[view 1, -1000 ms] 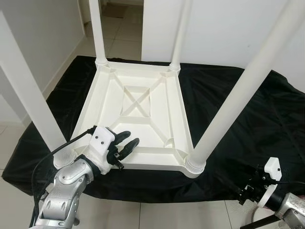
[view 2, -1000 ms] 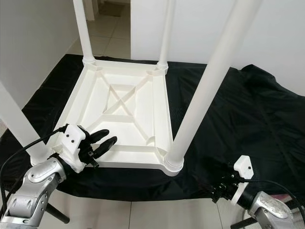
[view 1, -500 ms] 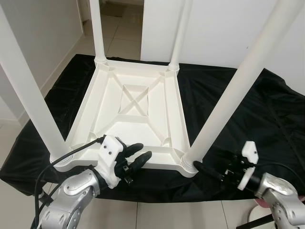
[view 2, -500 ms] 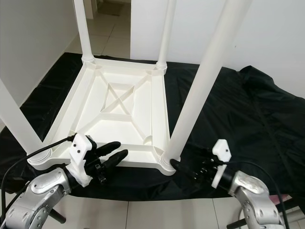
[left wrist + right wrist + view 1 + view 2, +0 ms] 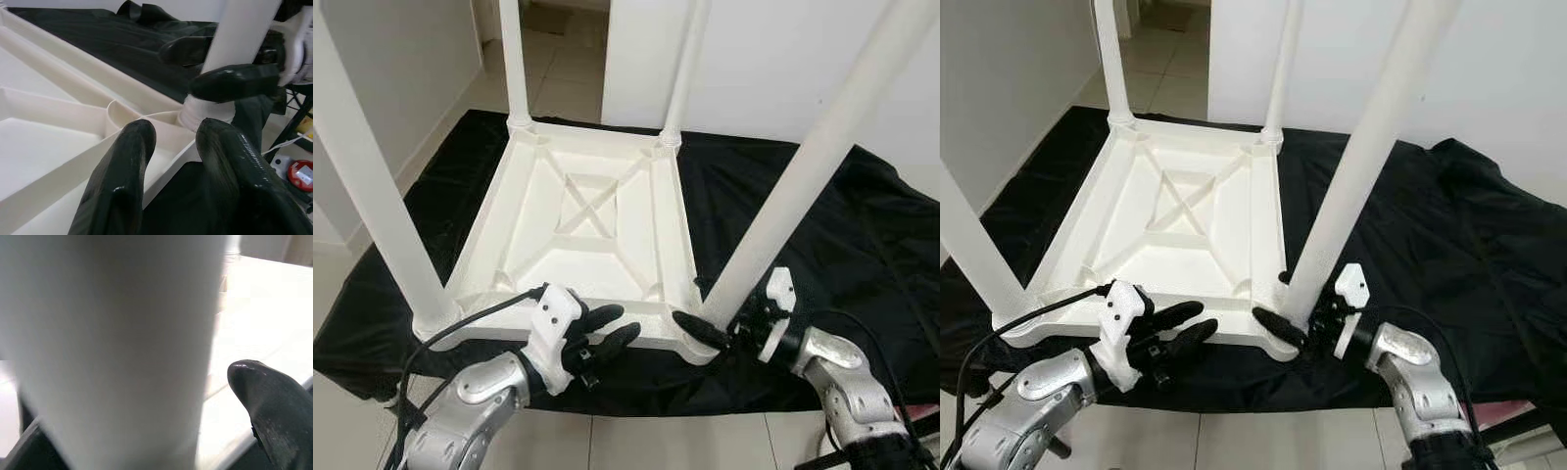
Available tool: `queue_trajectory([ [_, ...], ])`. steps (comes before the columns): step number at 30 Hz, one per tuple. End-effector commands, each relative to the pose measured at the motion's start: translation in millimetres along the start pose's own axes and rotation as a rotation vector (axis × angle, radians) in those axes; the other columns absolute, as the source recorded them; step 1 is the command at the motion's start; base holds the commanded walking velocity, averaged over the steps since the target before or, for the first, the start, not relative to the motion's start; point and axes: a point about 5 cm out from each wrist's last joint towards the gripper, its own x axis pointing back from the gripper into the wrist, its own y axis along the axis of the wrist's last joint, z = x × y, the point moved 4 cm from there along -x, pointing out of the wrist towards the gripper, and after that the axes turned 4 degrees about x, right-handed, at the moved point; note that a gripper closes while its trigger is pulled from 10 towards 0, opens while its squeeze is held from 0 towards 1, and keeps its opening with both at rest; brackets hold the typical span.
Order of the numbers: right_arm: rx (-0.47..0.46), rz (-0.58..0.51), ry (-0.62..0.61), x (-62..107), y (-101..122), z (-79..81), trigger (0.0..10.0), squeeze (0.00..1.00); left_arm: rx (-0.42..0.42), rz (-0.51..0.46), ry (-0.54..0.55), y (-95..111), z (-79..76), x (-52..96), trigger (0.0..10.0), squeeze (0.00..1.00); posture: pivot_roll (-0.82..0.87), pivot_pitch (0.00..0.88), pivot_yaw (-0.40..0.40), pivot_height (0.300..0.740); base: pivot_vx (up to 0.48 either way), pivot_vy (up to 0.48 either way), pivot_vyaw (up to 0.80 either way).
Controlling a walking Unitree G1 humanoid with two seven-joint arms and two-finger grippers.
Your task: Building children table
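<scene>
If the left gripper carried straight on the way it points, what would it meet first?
Most likely the near right leg of the upturned table: the left gripper sits along the near rim, jaws open, aimed toward the corner leg. Depth is uncertain.

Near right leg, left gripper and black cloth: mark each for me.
near right leg (image 5: 803,186), left eye view, middle of the shaft.
left gripper (image 5: 628,325), left eye view, between the fingertips.
black cloth (image 5: 1489,235), right eye view, bare right part.
</scene>
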Motion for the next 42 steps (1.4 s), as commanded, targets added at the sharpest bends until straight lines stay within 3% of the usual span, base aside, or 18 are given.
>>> queue_trajectory([
  [1,0.022,0.029,-0.081,6.2,-2.7,-17.8,10.0,0.00,-0.005,0.005,-0.118,2.3,-13.5,-2.7,10.0,0.00,0.04,0.009,-0.093,0.740,0.000,0.000,0.00],
  [7,0.038,0.043,-0.134,12.1,-4.8,-30.4,10.0,0.00,-0.009,0.004,-0.124,2.8,-13.1,-5.2,10.0,0.00,0.04,0.008,-0.092,0.740,0.000,0.000,0.00],
  [10,0.045,0.045,-0.245,23.0,-7.3,-50.5,10.0,0.00,-0.021,-0.011,-0.146,7.2,-13.7,-13.7,10.0,0.00,0.03,0.003,-0.082,0.740,0.000,0.000,0.00],
  [12,0.045,0.045,-0.245,23.0,-7.3,-50.5,10.0,0.00,-0.021,-0.011,-0.146,7.2,-13.7,-13.7,10.0,0.00,0.03,0.003,-0.082,0.740,0.000,0.000,0.00],
  [16,0.032,0.035,-0.400,37.5,-13.6,-69.4,10.0,0.00,-0.017,-0.016,-0.164,7.7,-12.3,-23.1,10.0,0.00,0.02,0.000,-0.071,0.740,0.000,0.000,0.00],
  [21,0.018,0.012,-0.429,38.5,-12.5,-70.7,10.0,0.00,-0.016,-0.017,-0.171,8.5,-13.6,-24.3,10.0,0.00,0.01,0.000,-0.068,0.740,0.000,0.000,0.00],
  [26,0.049,-0.003,-0.377,25.1,-12.7,-55.5,10.0,0.00,-0.012,-0.014,-0.193,8.3,-18.1,-26.8,10.0,0.00,0.01,0.001,-0.056,0.740,0.000,0.000,0.00],
  [29,0.056,-0.009,-0.372,22.6,-12.2,-54.4,10.0,0.00,-0.018,-0.006,-0.197,7.5,-18.6,-28.0,10.0,0.00,0.01,0.000,-0.056,0.740,0.000,0.000,0.00],
  [30,0.062,-0.014,-0.366,20.0,-11.9,-53.6,7.9,0.00,-0.024,-0.001,-0.200,7.3,-19.1,-30.0,10.0,0.00,0.01,0.000,-0.056,0.740,0.000,0.000,0.00],
  [31,0.062,-0.014,-0.366,20.0,-11.9,-53.6,7.9,0.00,-0.024,-0.001,-0.200,7.3,-19.1,-30.0,10.0,0.00,0.01,0.000,-0.056,0.740,0.000,0.000,0.00],
  [32,0.066,-0.014,-0.363,19.2,-12.1,-53.2,4.4,0.00,-0.025,-0.001,-0.199,7.6,-19.1,-31.0,10.0,0.00,0.01,0.000,-0.056,0.740,0.000,0.000,0.00],
  [34,0.066,-0.014,-0.363,19.2,-12.1,-53.2,4.4,0.00,-0.025,-0.001,-0.199,7.6,-19.1,-31.0,10.0,0.00,0.01,0.000,-0.056,0.740,0.000,0.000,0.00],
  [35,0.067,-0.010,-0.363,18.8,-13.2,-52.8,0.7,0.00,-0.025,-0.002,-0.196,7.6,-18.7,-31.6,10.0,0.00,0.01,0.000,-0.059,0.740,0.000,0.000,0.00],
  [36,0.067,-0.010,-0.363,18.8,-13.2,-52.8,0.7,0.00,-0.025,-0.002,-0.196,7.6,-18.7,-31.6,10.0,0.00,0.01,0.000,-0.059,0.740,0.000,0.000,0.00],
  [37,0.062,-0.009,-0.370,19.1,-14.3,-52.9,0.0,0.00,-0.023,0.001,-0.188,6.8,-18.2,-32.3,10.0,0.00,0.01,0.000,-0.061,0.740,0.000,0.000,0.00],
  [42,0.040,-0.004,-0.392,22.1,-17.8,-52.7,0.0,0.00,-0.025,0.000,-0.167,5.3,-17.8,-34.6,10.0,0.00,0.01,0.000,-0.066,0.740,0.000,0.000,0.00],
])
